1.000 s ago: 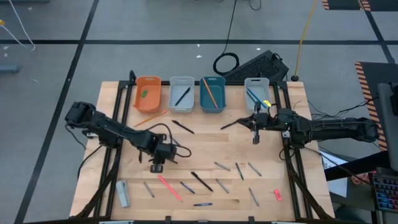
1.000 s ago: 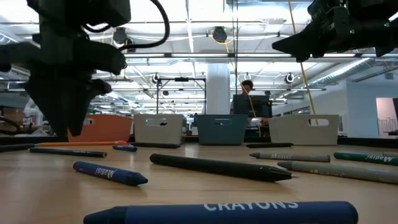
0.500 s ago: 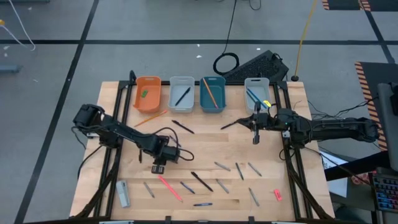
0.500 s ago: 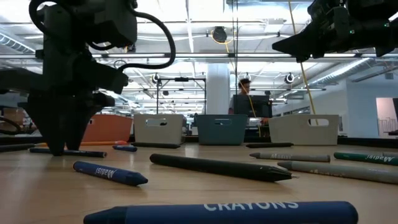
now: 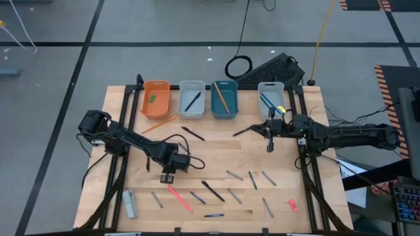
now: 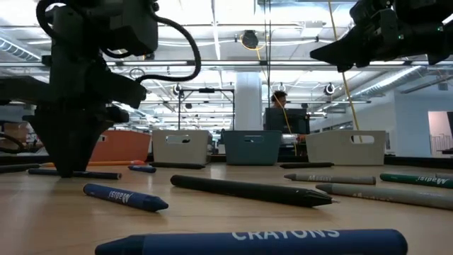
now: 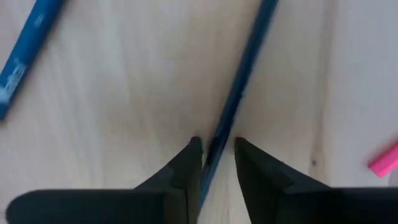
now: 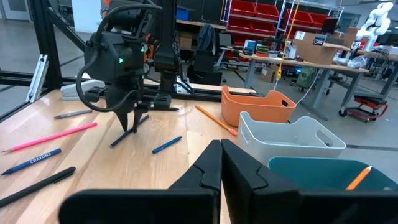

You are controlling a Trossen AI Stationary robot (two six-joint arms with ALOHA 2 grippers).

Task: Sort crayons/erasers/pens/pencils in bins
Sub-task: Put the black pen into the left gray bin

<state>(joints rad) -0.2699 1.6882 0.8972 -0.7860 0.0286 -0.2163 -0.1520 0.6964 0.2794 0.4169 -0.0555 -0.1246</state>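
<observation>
A slim dark blue pen (image 7: 239, 93) lies on the wooden table (image 5: 216, 154), in the lower left of the high view, with the left gripper (image 5: 167, 177) set down over it. In the left wrist view the stick runs from the top of the frame down into the narrow gap between the two dark fingers (image 7: 186, 165), which stand a little apart with a tip on either side of it; whether they already press it cannot be told. A blue crayon (image 7: 25, 56) lies at the upper left of that view and a pink stick (image 7: 382, 160) at its right edge.

The bins sit in a row along the top of the table in the high view: an orange bin (image 5: 156, 98) holding a green eraser (image 5: 153, 99), a grey-white bin (image 5: 191, 99), a teal bin (image 5: 224, 98) and a second grey-white bin (image 5: 270, 94). A pink-red eraser (image 5: 293, 205) lies at the lower right.

The right gripper (image 5: 270, 141) hangs above the table right of centre, below the rightmost bin, its fingers closed together and holding nothing.
</observation>
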